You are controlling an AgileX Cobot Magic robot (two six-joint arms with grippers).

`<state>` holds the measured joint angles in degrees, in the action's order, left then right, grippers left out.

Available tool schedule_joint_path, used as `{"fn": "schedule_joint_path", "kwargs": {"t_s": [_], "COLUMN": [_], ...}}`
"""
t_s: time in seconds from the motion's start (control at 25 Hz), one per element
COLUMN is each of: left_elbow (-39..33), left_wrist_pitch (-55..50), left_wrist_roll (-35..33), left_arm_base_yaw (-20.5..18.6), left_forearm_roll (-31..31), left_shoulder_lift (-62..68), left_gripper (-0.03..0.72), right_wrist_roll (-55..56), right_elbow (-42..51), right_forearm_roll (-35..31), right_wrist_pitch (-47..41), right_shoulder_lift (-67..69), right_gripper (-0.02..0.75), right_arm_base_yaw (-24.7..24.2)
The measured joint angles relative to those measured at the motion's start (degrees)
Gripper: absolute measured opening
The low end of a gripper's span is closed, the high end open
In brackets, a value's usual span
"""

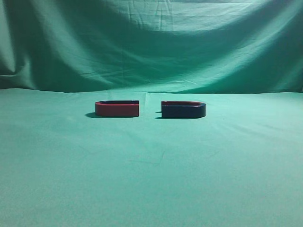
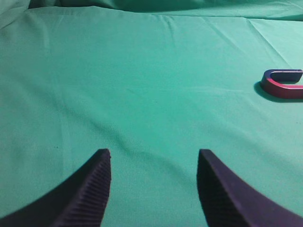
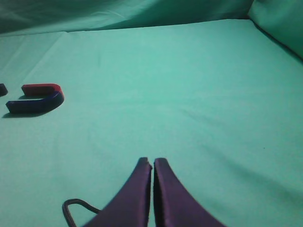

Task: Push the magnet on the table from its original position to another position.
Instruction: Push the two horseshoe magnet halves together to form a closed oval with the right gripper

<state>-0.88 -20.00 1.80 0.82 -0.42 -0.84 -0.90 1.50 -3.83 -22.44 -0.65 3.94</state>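
The magnet, dark navy with a thin red rim, lies flat on the green table right of centre, its open end facing left. It also shows at the left of the right wrist view. Neither gripper appears in the exterior view. My left gripper is open and empty above bare cloth, far from both magnets. My right gripper is shut and empty, well to the right of and nearer than the magnet.
A red U-shaped magnet of the same size lies just left of the navy one, their open ends facing across a small gap; it also shows in the left wrist view. A draped green backdrop rises behind the table.
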Motion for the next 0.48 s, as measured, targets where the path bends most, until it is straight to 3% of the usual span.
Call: {"fn": "schedule_joint_path", "kwargs": {"t_s": [0.48], "left_elbow": [0.00], "left_wrist_pitch": [0.00], "left_wrist_roll": [0.00], "left_arm_base_yaw": [0.00], "left_forearm_roll": [0.00], "left_shoulder_lift": [0.00], "left_gripper": [0.372], "right_wrist_roll": [0.00], "right_elbow": [0.00], "right_forearm_roll": [0.00], "right_wrist_pitch": [0.00], "right_shoulder_lift": [0.00], "right_gripper": [0.000], "right_arm_base_yaw": [0.00]}}
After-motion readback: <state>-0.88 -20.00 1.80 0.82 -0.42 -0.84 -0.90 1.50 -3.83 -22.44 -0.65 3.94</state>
